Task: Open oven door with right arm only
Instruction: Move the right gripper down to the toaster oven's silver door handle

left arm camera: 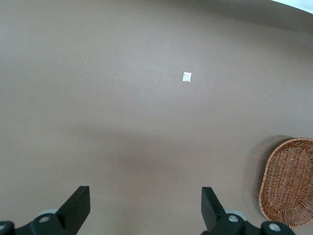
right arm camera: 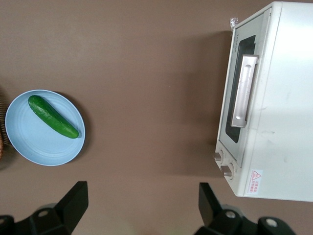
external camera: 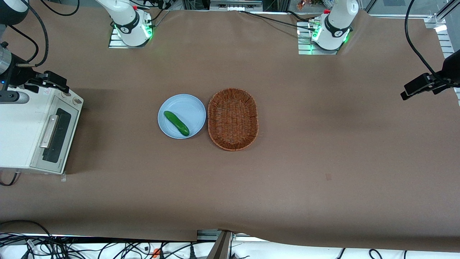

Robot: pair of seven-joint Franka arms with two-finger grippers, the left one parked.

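The white toaster oven (external camera: 18,133) stands at the working arm's end of the table. Its oven door (external camera: 54,135) is shut, with the dark glass window and the silver bar handle (external camera: 49,131) facing the middle of the table. In the right wrist view the door (right arm camera: 238,122) and its handle (right arm camera: 243,90) show from above. My right arm's gripper (external camera: 52,82) hangs above the oven's corner farthest from the front camera, clear of the handle. In the right wrist view the gripper (right arm camera: 142,191) is open and empty, with bare table between its fingers.
A light blue plate (external camera: 179,102) holding a green cucumber (external camera: 176,123) lies mid-table, with an empty wicker basket (external camera: 233,118) beside it. Both plate (right arm camera: 34,144) and cucumber (right arm camera: 53,116) show in the right wrist view. Brown table lies between the oven door and the plate.
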